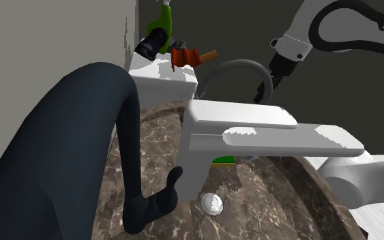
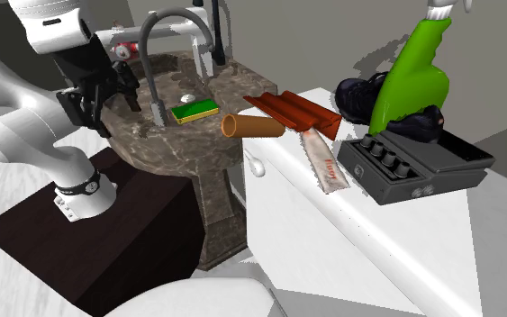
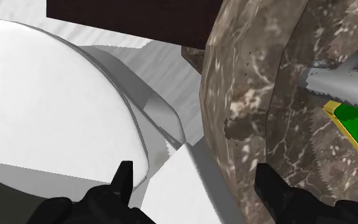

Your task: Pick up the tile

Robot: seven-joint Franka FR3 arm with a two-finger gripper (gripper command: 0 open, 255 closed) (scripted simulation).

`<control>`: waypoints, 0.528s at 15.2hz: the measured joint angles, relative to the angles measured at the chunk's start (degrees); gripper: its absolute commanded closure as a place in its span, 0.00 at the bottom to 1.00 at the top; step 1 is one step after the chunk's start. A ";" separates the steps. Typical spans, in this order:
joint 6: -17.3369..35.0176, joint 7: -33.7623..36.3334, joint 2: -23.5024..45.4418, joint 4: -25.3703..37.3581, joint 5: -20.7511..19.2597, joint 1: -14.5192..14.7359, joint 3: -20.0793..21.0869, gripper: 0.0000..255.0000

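1. Gripper [image 3: 196,186] fingers [image 3: 124,179] stand apart with nothing clasped; the wrist view shows the edge of the marble basin [image 3: 247,121] and a white rounded fixture [image 3: 50,108] beyond them.
2. In the second exterior view the gripper [image 2: 116,97] hangs at the basin [image 2: 152,149] rim on that view's left, above the dark brown stand [image 2: 107,239].
3. Shoulder view: gripper [image 1: 264,90] sits close to the grey curved faucet [image 1: 241,67].
4. Tile [image 2: 292,110], reddish-brown and ridged, lies on the white counter [image 2: 332,243] at the second exterior view's right of the basin, well apart from the gripper.
5. Brown cylinder [image 2: 253,126] lies just beside the tile; a toothpaste tube [image 2: 325,164] lies next to it on the counter.
6. Green bottle [image 2: 413,72] and a dark box with knobs [image 2: 413,167] stand behind the tile.
7. Green sponge with a yellow edge [image 2: 194,110] rests on the basin near the faucet [image 2: 166,36].
8. Shoulder view: tile [image 1: 185,57] shows far back, by the green bottle [image 1: 160,27].
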 measured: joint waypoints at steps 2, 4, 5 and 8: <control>0.69 0.81 0.19 -0.06 0.99 0.11 0.09 0.00; 3.57 3.09 1.12 -0.44 4.27 0.37 0.04 0.00; 5.52 4.53 2.22 -0.25 6.29 0.63 0.23 0.00; 11.23 7.91 5.89 1.13 12.24 1.22 -0.10 0.00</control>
